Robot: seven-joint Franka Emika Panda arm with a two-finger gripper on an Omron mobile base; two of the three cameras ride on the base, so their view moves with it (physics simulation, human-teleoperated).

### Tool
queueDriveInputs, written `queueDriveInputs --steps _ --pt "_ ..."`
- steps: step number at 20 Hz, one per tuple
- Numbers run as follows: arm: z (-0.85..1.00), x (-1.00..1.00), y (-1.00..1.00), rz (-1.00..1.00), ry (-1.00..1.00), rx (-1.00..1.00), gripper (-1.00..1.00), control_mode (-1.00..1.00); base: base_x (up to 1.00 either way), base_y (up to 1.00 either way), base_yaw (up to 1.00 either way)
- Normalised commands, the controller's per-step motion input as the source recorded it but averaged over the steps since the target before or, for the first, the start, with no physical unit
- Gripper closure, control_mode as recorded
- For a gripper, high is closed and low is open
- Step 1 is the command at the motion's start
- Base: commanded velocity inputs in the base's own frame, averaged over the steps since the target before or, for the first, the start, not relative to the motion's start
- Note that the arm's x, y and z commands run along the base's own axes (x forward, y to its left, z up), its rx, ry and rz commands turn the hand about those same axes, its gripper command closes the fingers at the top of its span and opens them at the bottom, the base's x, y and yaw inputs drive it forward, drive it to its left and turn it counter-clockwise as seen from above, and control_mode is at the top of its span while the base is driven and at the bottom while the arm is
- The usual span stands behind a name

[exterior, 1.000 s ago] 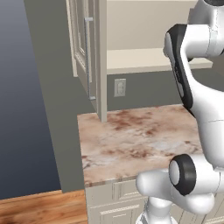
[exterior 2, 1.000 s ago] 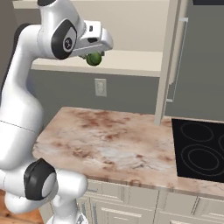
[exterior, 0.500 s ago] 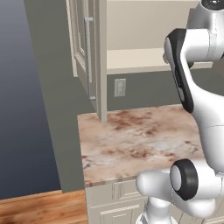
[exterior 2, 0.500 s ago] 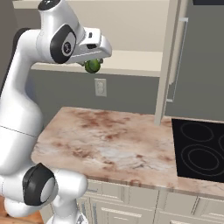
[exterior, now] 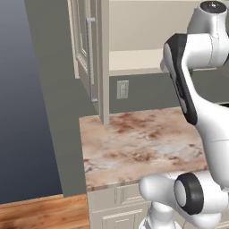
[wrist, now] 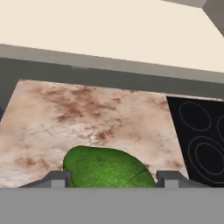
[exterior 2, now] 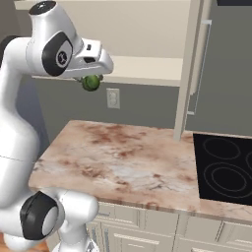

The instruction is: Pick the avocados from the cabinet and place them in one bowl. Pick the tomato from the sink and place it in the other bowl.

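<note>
My gripper (exterior 2: 90, 81) is shut on one dark green avocado (exterior 2: 90, 82), held in the air just in front of the cabinet's cream shelf (exterior 2: 142, 67) and high above the marbled counter (exterior 2: 123, 152). From the hand view the avocado (wrist: 107, 168) sits between the two fingertips of the gripper (wrist: 113, 178), with the counter below it. The cabinet door (exterior: 89, 53) stands open at the left of the shelf (exterior: 134, 60). The bowls, the tomato and the sink are out of view.
A black cooktop (exterior 2: 224, 172) lies in the counter to the right. A white wall outlet (exterior 2: 113, 97) sits under the shelf. A second open cabinet door (exterior 2: 197, 74) hangs over the cooktop's edge. The counter ends at its left side (exterior: 82, 147).
The gripper has drawn back from the shelf, down and to the left in the right base view, carrying the avocado with it.
</note>
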Motion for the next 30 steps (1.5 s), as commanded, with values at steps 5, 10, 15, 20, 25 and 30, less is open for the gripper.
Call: queueDriveInputs --steps 5,10,15,20,25,30 --pt "-0.61 -0.03 0.23 0.00 0.05 0.11 1.00 -1.00 0.00 0.00 0.00" --pt "-0.67 -0.03 0.13 0.00 0.00 0.03 1.00 -1.00 0.00 0.00 0.00" --pt "-0.54 -0.03 0.11 0.00 0.00 0.00 1.00 -1.00 0.00 0.00 0.00" --pt "-0.01 -0.02 0.00 0.00 0.00 0.00 1.00 -1.00 0.00 0.00 0.00" --pt "0.00 0.00 0.00 0.00 0.00 0.00 1.00 -1.00 0.00 0.00 0.00" --pt "0.00 0.00 0.00 0.00 0.00 0.00 1.00 -1.00 0.00 0.00 0.00"
